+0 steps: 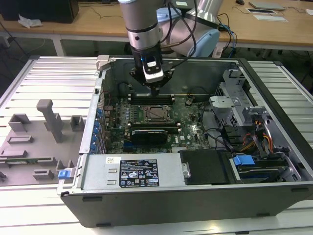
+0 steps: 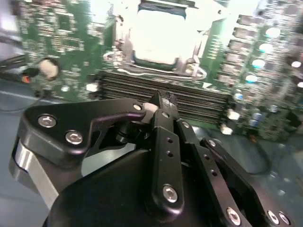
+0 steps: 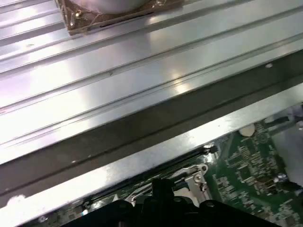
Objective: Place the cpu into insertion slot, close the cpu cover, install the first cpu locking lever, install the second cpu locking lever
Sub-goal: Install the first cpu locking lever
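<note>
One gripper hangs inside the open computer case, over the motherboard, just behind the insertion slot on the side toward the case's far wall. In the second wrist view its fingers are pressed together above the long black memory slots, with nothing seen between them. The cpu lies in the slot near the board's middle, its top washed out by glare. A metal frame, apparently the cpu cover, borders it; whether it is fully down cannot be told. A thin metal lever runs along the slot's near edge, its ends unclear. In the first wrist view the case wall cuts off most of the board.
</note>
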Available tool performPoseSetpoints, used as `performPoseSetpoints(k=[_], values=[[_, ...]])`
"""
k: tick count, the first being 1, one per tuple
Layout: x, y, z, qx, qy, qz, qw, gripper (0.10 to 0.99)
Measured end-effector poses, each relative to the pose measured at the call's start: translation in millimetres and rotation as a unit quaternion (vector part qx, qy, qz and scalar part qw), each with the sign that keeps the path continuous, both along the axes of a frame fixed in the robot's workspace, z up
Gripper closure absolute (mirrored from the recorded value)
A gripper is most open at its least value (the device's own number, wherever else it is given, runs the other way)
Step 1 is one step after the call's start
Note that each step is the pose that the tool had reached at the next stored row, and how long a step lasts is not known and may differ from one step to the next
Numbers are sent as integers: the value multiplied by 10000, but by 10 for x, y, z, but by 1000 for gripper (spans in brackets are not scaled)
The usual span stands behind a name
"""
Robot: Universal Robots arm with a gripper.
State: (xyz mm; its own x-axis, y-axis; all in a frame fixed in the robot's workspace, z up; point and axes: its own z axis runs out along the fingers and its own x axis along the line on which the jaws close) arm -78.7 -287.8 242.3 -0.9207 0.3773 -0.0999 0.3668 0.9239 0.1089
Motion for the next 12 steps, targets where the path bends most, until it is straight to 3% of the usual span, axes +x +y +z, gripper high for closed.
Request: performPoseSetpoints(k=[1, 4, 6, 7, 11, 12], values=[[1, 0, -1, 0, 81, 0, 10000, 980], [2, 0, -1, -56, 113, 86, 9999, 980], [2, 0, -2, -170, 155, 296, 9993, 980], [1, -1, -1, -187, 173, 452, 9987, 980], [43, -4, -6, -190, 242, 685, 9972, 980], [92, -13, -5, -188, 282, 704, 9969, 980]])
